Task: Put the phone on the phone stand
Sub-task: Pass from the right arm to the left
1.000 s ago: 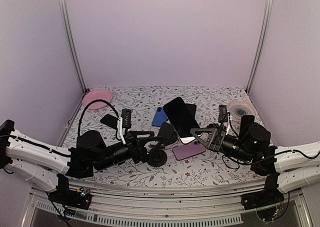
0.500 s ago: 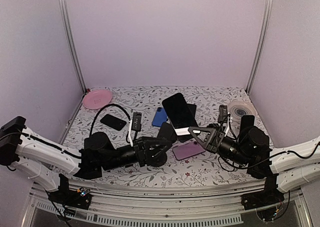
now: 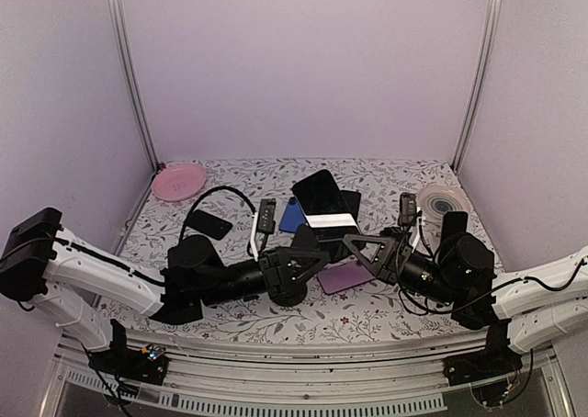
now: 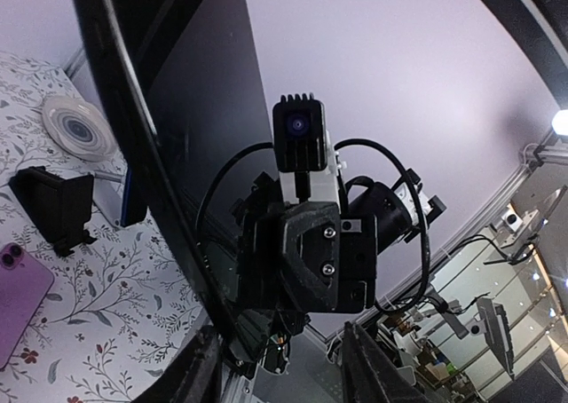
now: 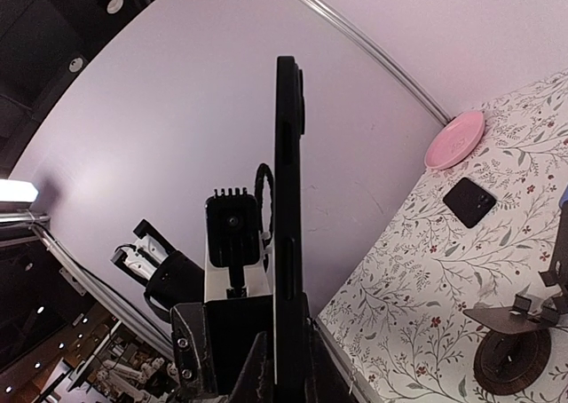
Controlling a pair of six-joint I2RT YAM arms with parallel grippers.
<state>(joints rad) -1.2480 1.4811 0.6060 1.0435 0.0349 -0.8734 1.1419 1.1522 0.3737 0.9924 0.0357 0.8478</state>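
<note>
Grips the black phone point(image 3: 322, 201) by its lower edge in the right gripper point(image 3: 351, 242), jaws clamped, upright above mid-desk — presumably ready for passing to the left gripper. Poses the left gripper point(image 4: 280, 372) close against the phone's lower part, jaws apart, likely to take it over. Shows the stand plainly only from the right wrist — mostly masks it from above.
</note>
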